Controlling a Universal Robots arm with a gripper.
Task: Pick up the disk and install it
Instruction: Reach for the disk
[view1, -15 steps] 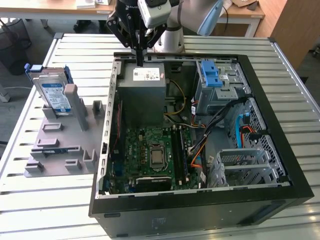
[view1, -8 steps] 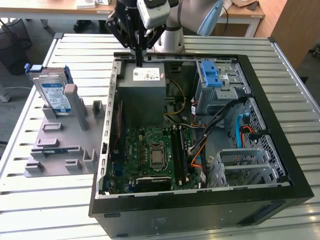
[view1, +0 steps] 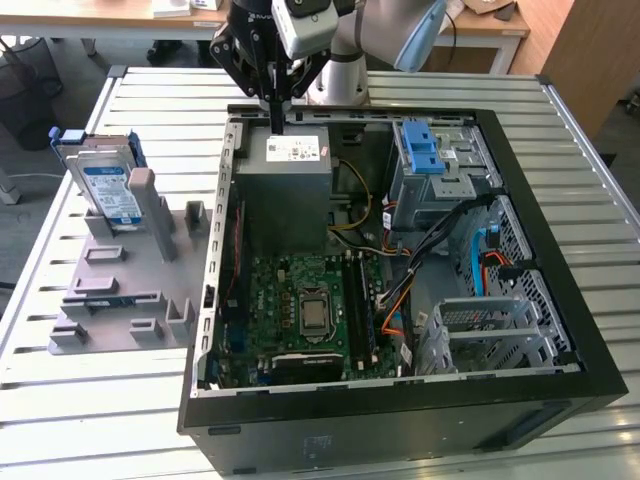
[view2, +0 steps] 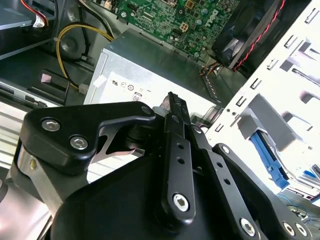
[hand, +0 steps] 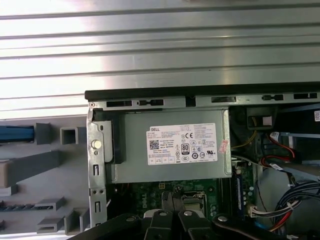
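Note:
The disk (view1: 108, 190), silver with a white-and-blue label and a blue carrier around it, leans upright in a grey holder (view1: 120, 280) at the exterior view's left, outside the computer case (view1: 560, 250). My gripper (view1: 277, 118) hangs over the far edge of the case, just above the grey power supply (view1: 285, 185), well to the right of the disk. Its black fingers (view2: 173, 107) are shut together with nothing between them. In the first wrist view the fingertips (hand: 170, 197) point down over the power supply (hand: 170, 150).
The open case lies on a slatted metal table (view1: 130, 400), showing a green motherboard (view1: 300, 300), cables, a drive cage with a blue latch (view1: 425, 150) and a metal bay (view1: 480, 335). The grey holder has several upright posts.

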